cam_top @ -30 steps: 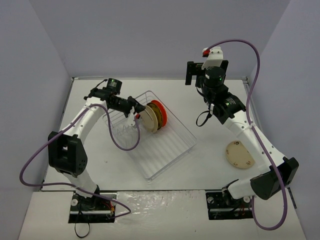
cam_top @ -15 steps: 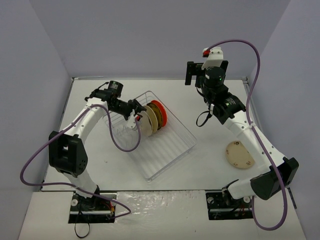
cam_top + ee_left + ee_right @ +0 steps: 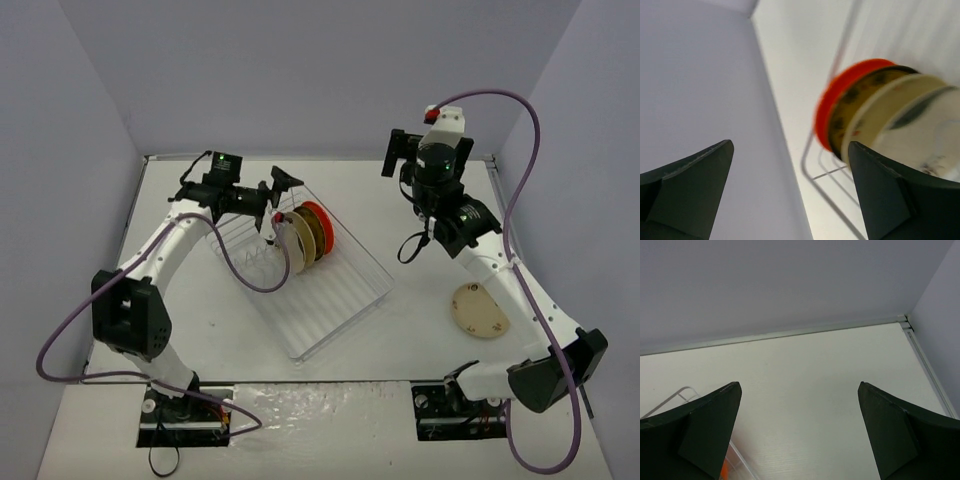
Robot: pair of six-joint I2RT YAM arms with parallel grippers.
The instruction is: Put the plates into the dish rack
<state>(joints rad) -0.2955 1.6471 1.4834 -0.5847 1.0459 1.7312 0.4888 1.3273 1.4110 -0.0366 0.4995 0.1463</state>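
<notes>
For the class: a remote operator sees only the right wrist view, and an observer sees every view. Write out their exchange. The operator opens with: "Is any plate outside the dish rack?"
Observer: Yes, one cream plate lies flat on the table, beside the right arm.
Operator: What is in the rack?
Observer: A row of plates stands on edge in the dish rack, with the orange-red plate at the far end.
Operator: What is the left gripper doing?
Observer: The left gripper is open and holds nothing, at the cream end of that row.
</notes>
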